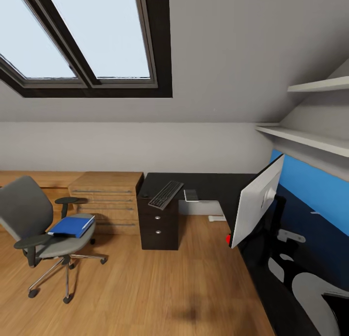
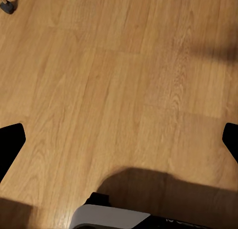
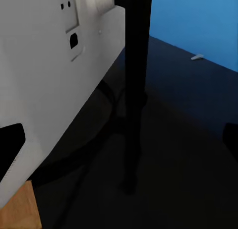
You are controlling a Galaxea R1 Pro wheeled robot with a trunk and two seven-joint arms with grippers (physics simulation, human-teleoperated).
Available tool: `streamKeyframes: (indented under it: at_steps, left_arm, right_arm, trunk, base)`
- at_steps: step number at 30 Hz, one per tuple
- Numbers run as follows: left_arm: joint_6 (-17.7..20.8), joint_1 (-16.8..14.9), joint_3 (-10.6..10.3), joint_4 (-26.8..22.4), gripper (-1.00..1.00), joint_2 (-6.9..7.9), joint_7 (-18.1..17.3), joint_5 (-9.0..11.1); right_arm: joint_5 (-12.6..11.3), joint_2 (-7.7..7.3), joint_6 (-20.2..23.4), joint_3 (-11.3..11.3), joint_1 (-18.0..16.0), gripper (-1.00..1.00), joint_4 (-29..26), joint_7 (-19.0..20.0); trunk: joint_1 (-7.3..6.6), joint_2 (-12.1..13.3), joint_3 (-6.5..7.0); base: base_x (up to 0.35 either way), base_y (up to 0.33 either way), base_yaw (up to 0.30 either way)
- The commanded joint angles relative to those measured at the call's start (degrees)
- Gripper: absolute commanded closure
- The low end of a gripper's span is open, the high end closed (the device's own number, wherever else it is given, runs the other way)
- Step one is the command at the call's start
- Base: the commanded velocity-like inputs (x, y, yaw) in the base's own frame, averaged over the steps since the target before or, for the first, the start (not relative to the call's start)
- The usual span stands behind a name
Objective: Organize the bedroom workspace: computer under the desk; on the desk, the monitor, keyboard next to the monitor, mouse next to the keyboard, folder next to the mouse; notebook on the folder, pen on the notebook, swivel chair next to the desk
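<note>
The swivel chair [image 1: 36, 224] stands on the floor at the left, apart from the desk [image 1: 203, 185], with the blue folder [image 1: 71, 226] on its seat. The keyboard [image 1: 165, 194] lies on the desk above the drawer unit, a grey flat notebook [image 1: 191, 195] beside it. The monitor [image 1: 257, 202] stands on the desk's right wing, pale back toward me. A thin pale pen [image 3: 197, 56] lies on the desk behind it. My right gripper [image 3: 119, 144] is open over the desk by the monitor's black foot [image 3: 134, 90]. My left gripper [image 2: 119, 144] is open above bare floor. The black mouse lies on the desk left of the keyboard. The computer is out of view.
A light wooden chest [image 1: 109, 200] stands between chair and desk. The black drawer unit [image 1: 159, 227] sits under the keyboard. Two white shelves [image 1: 310, 139] hang above the desk's right wing. A chair caster [image 2: 6, 6] is at the floor's edge in the left wrist view.
</note>
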Motion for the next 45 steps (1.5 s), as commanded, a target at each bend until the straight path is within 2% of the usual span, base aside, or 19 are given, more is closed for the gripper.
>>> streamKeyframes:
  at_steps: [1, 8, 9, 13, 20, 31, 39, 43, 45]
  left_arm:
    - [-0.3, 0.0, -0.5, 0.0, -1.0, 0.06, 0.4, 0.5]
    - [-0.3, 0.0, -0.5, 0.0, -1.0, 0.02, 0.4, 0.5]
    - [-0.3, 0.0, -0.5, 0.0, -1.0, 0.06, 0.4, 0.5]
    - [-0.3, 0.0, -0.5, 0.0, -1.0, 0.09, 0.4, 0.5]
    - [-0.3, 0.0, -0.5, 0.1, -1.0, 0.1, 0.4, 0.5]
    - [-0.3, 0.0, -0.5, 0.1, -1.0, 0.1, 0.4, 0.5]
    - [-0.3, 0.0, -0.5, 0.1, -1.0, 0.1, 0.4, 0.5]
    - [-0.3, 0.0, -0.5, 0.1, -1.0, 0.1, 0.4, 0.5]
    - [-0.3, 0.0, -0.5, 0.1, -1.0, 0.1, 0.4, 0.5]
  right_arm:
    - [-0.2, 0.09, -0.4, -0.3, 0.0, -1.0, 0.1, 0.1]
    - [-0.2, 0.61, -0.7, -0.2, 0.0, -1.0, 0.0, -0.1]
    - [-0.2, 1.15, -0.7, -0.2, 0.0, -1.0, -0.2, -0.3]
    - [-0.2, 1.71, -0.7, -0.2, 0.0, -1.0, -0.1, -0.3]
    - [-0.2, 1.84, -0.7, -0.3, 0.0, -1.0, 0.1, -0.2]
    - [-0.4, 1.35, -1.2, -0.4, 0.0, -1.0, 0.1, -0.2]
    - [-0.2, 0.41, -5.3, -0.3, 0.3, -1.0, 2.8, -0.1]
    - [-0.2, -0.21, -5.1, -0.2, 0.4, -1.0, 3.8, -0.1]
    - [-0.4, -0.81, -3.3, -0.2, 0.4, -1.0, 4.1, 0.0]
  trunk:
    - [0.02, 0.0, -0.02]
    - [0.02, 0.0, -0.02]
    - [0.02, 0.0, -0.02]
    - [0.02, 0.0, -0.02]
    - [0.02, 0.0, -0.02]
    - [0.02, 0.0, -0.02]
    - [0.02, 0.0, -0.02]
    - [0.02, 0.0, -0.02]
    - [0.02, 0.0, -0.02]
  base:
    - [0.0, 0.0, 0.0]
    - [0.0, 0.0, 0.0]
    - [0.0, 0.0, 0.0]
    - [0.0, 0.0, 0.0]
    - [0.0, 0.0, 0.0]
    - [0.0, 0.0, 0.0]
    - [0.0, 0.0, 0.0]
    - [0.0, 0.0, 0.0]
    - [0.0, 0.0, 0.0]
